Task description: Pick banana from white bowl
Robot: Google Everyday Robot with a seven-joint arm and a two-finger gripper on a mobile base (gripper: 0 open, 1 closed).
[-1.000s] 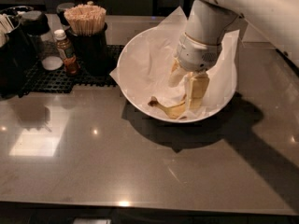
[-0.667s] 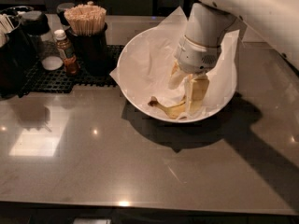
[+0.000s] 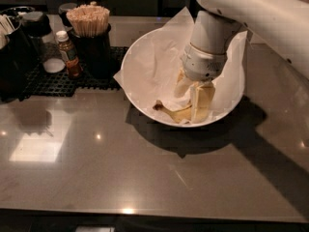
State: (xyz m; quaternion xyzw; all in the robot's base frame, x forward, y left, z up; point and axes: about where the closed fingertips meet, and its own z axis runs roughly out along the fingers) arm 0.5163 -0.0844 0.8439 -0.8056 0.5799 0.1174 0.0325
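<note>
Found gripper low inside bowl, over the near right part of its floor, hung from the white arm reaching in across the bowl's far right rim. Spotted banana on the paper at the bowl's near side, touching or just under the gripper. Dark stem tip pointing to the bowl's left, rest of the fruit partly masked. Cannot tell whether clenched on the fruit or merely released around it.

Checked against a second ago and noted slight downward movement: gripper a little lower in the bowl, same banana lie, same paper folds. Reads as still lowering toward the banana, probably around closing rather than lifting. Judged task not yet done, with banana not raised out of the bowl.

Expect next move to need a firm hold, then a straight rise clear of the rim. Watch for paper dragging up with the fruit, or the curved banana slipping sideways.

Left of the bowl, well apart: stick holder, bottle, black mat.
</note>
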